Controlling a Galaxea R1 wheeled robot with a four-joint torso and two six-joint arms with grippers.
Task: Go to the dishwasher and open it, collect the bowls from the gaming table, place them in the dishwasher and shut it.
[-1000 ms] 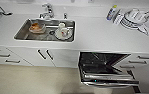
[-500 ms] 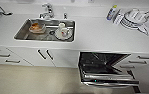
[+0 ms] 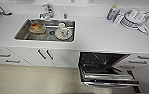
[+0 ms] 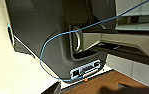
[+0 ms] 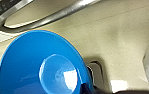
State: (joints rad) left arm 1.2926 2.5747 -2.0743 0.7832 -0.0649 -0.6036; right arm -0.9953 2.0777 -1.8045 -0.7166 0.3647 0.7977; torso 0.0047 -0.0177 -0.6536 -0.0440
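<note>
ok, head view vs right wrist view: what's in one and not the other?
Head view alone: the white counter, the sink holding a clear bowl with orange contents and a cup on a plate, the faucet, stacked dishes and white cabinet doors.

Right wrist view alone: a blue bowl close to the camera, above the pale floor.

Shared: the dishwasher, door partly open, with its bar handle.
</note>
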